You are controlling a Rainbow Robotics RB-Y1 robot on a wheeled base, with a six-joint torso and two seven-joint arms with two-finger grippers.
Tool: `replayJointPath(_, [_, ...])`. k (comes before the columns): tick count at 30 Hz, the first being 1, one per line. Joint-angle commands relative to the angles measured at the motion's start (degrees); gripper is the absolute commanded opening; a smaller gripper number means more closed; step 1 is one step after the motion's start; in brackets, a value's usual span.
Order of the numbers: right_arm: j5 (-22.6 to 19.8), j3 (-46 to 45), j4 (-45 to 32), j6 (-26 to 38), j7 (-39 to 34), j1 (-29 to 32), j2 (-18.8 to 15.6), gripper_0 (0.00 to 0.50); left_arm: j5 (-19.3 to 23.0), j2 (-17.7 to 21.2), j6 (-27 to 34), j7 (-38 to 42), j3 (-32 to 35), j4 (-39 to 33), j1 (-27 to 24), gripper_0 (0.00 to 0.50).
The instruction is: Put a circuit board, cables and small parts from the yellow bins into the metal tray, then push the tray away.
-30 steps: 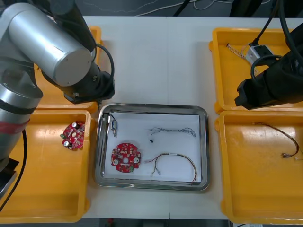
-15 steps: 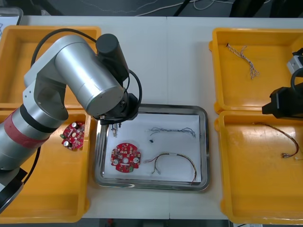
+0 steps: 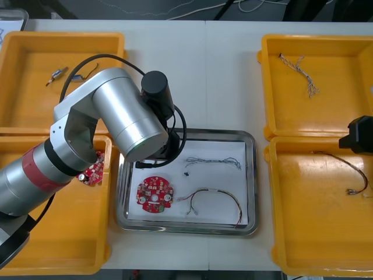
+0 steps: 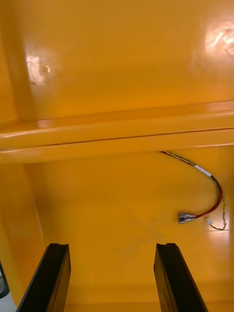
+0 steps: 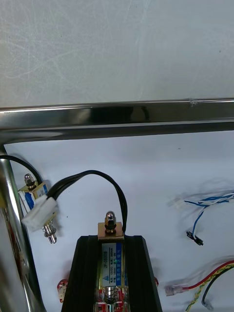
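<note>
Metal tray (image 3: pixel 251 175) held round red circuit board (image 3: pixel 155 194), cables (image 3: pixel 213 161); left gripper (image 5: pixel 111 242) pinched small metal part (image 5: pixel 110 228) over it (right gripper (image 4: pixel 112 256) spread above yellow bin (image 4: pixel 117 63)); push remained.

The left arm (image 3: pixel 122 119) covers the far left corner of the tray (image 3: pixel 252 175) and half the circuit board (image 3: pixel 94 169) in the bin (image 3: pixel 58 233), the picture edge cuts the right arm (image 3: pixel 360 134), and the left pincer (image 5: pixel 111 241) hides most of its small metal part (image 5: pixel 110 228).

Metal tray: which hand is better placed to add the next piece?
Left. The left hand is shut on a small metal part over the metal tray, above its white inside; the right hand hangs open over a yellow bin, holding nothing.
</note>
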Motion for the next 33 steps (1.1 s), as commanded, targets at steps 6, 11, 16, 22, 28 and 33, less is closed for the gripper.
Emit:
replayJointPath(6, [0.68,-1.52,-1.84,0.2,1.86,1.7,-2.3,0.5,-3.65,-1.61,-3.34,2.86,-0.95,-0.08,3.46,0.0])
replayJointPath(11, [0.42,-1.52,-2.01,0.2,2.13,1.88,-2.3,0.5,-5.59,-1.61,-5.36,2.15,-0.95,0.01,5.48,0.0])
replayJointPath(16, [0.15,-1.52,-2.01,0.2,2.57,1.96,-2.39,0.5,-6.99,-1.61,-7.12,1.28,-0.95,0.01,6.89,0.0])
replayJointPath(22, [-0.02,-1.52,-1.92,0.2,2.92,2.49,-2.74,0.5,-8.22,-1.79,-8.35,0.92,-0.95,0.09,7.77,0.0])
replayJointPath(28, [-0.02,-1.52,-2.01,0.2,3.09,2.93,-2.74,0.5,-9.19,-1.96,-9.58,0.4,-0.95,0.36,8.47,0.0])
replayJointPath(33, [-0.02,-1.52,-2.01,0.2,3.18,2.84,-2.74,0.5,-9.8,-2.14,-10.02,-0.04,-0.95,0.36,8.91,0.0])
